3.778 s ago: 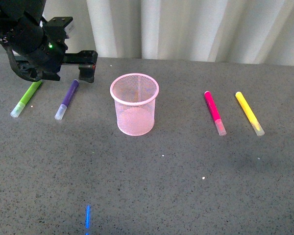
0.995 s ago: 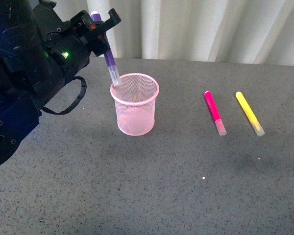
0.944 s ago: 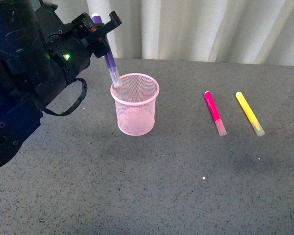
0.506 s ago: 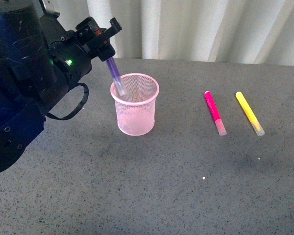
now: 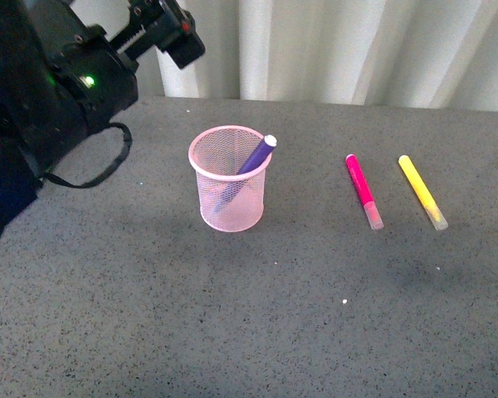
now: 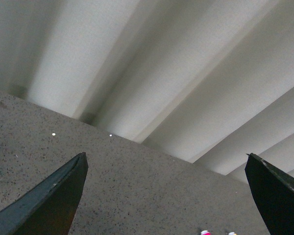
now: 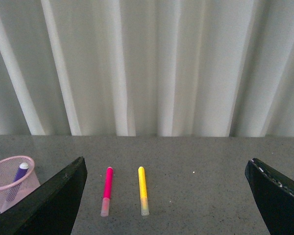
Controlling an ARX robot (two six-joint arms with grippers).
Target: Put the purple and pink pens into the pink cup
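Here, speckled grey tabletop (image 5: 232,315), pleated curtain (image 5: 357,50), left end effector (image 6: 165,155) apart, right end effector (image 7: 167,159) apart

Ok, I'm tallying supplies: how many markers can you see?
3: the purple pen leaning inside the pink cup, the pink pen and yellow marker lying right of it. The left arm may hide others.

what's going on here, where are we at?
Halfway. The purple pen is already in the pink cup, leaning against its rim. The left pincer is open and empty, raised above the table to the cup's left. The pink pen lies flat beside the yellow marker. The right pincer is open, empty and facing them.
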